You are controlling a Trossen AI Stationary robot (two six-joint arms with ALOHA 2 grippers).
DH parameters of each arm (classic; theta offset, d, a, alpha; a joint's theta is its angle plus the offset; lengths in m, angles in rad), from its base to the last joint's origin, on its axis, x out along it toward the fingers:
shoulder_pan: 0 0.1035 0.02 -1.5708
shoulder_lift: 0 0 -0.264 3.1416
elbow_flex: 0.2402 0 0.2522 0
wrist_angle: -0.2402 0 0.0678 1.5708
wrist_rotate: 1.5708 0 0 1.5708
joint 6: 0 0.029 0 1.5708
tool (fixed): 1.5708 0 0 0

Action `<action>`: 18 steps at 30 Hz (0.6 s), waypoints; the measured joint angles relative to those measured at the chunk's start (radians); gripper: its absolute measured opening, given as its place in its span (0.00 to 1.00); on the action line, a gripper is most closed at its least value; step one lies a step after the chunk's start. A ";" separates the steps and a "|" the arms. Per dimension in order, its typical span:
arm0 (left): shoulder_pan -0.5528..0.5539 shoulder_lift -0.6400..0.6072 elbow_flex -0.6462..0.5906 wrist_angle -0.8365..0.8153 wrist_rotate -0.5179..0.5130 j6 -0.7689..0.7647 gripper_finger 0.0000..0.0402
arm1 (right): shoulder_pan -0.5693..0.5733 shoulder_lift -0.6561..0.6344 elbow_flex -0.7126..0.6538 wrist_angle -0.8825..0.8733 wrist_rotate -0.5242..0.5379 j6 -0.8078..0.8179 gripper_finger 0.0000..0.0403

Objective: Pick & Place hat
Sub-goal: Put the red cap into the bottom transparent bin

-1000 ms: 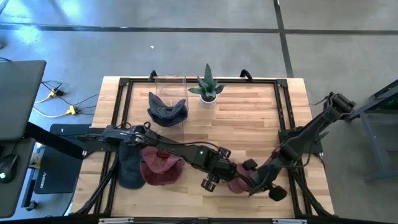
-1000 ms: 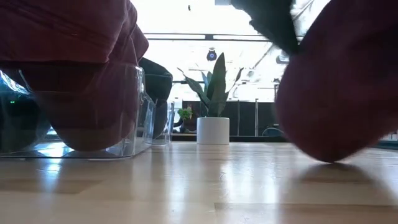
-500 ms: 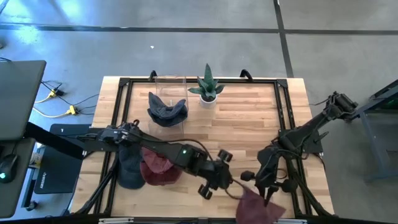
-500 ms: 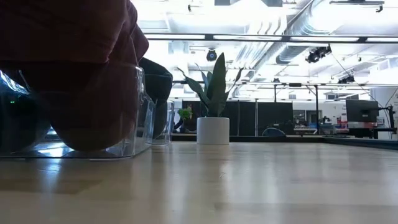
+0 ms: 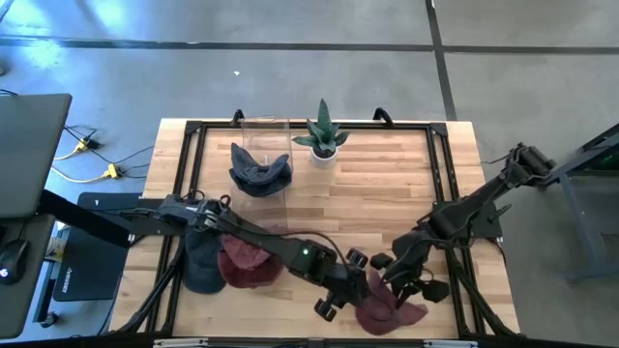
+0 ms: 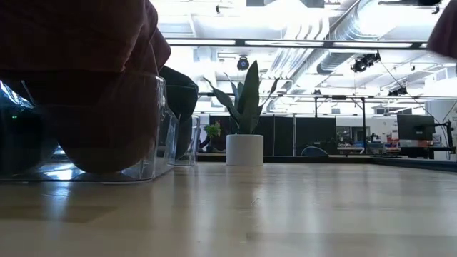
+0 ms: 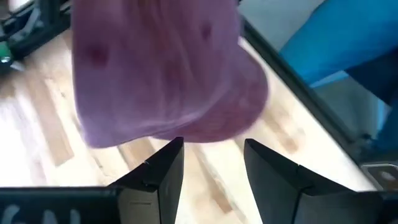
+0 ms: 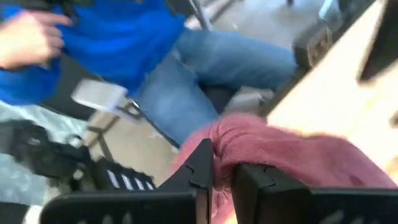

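Observation:
A maroon hat (image 5: 387, 311) hangs near the table's near edge, right of the middle. It fills the upper middle of the left wrist view (image 7: 168, 68), and only a corner of it (image 6: 446, 32) shows in the low view. My right gripper (image 5: 392, 288) is shut on it. My left gripper (image 5: 360, 288) stands open just left of the hat. Its fingers (image 7: 163, 171) are short of the cloth, with nothing between them. My right gripper pinches a bunched fold of the hat's cloth (image 8: 225, 148) between its two fingers, coming from the table's right side and slanting down. The hat (image 8: 298, 165) hangs from the fingers, lifted clear of the table; which part of it the fold belongs to, I cannot tell.
At the left near side, a dark blue hat (image 5: 200, 263) and a maroon one (image 5: 250, 263) lie in a clear holder (image 6: 153, 128). Farther back are another dark hat (image 5: 261, 172) and a potted plant (image 5: 322, 140). A person in blue (image 8: 155, 56) sits beyond the near edge.
The maroon hat, low over the table a second ago, has swung out toward the near edge and up out of the low view. It has since come partly back. My right gripper has tipped up with it. My left gripper has followed mainly toward the table's near edge, toward the hat.

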 joint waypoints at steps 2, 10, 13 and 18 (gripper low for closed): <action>-0.002 0.010 0.007 -0.016 0.001 -0.027 0.40 | -0.011 0.018 0.000 -0.038 0.008 -0.036 0.07; -0.064 0.015 -0.004 -0.210 -0.045 -0.158 0.40 | -0.110 0.055 0.000 -0.150 -0.004 -0.164 0.10; -0.084 0.015 -0.053 -0.217 -0.092 -0.188 0.40 | -0.148 0.055 0.000 -0.202 0.057 -0.169 0.09; -0.082 0.016 -0.134 -0.170 -0.133 -0.234 0.40 | -0.225 0.055 0.000 -0.283 0.230 -0.077 0.17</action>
